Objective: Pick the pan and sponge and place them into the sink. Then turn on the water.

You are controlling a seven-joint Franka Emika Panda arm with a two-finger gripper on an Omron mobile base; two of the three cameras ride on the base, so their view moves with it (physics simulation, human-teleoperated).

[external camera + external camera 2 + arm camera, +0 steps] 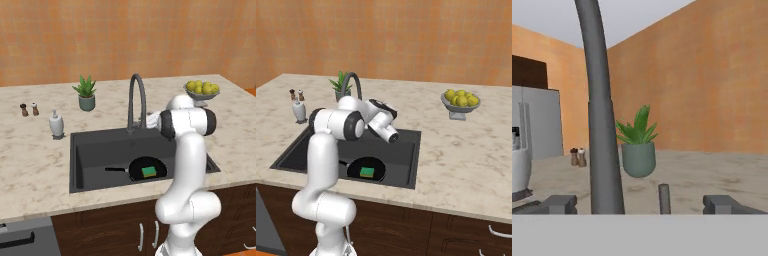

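Hand view: the end effector, jaws spread wide and holding nothing, faces the dark grey faucet, whose neck rises just left of centre through the frame; a short dark stub, apparently the faucet lever, stands between the fingertips. Behind, centre frame, a potted plant sits on the beige marble bench, with two small shakers at mid left and a white soap dispenser at the left edge. Left base view: the sink fills the centre, the black pan lying in its lower right part, handle pointing left, the green sponge resting inside the pan. A bowl of lemons stands upper right on the bench.
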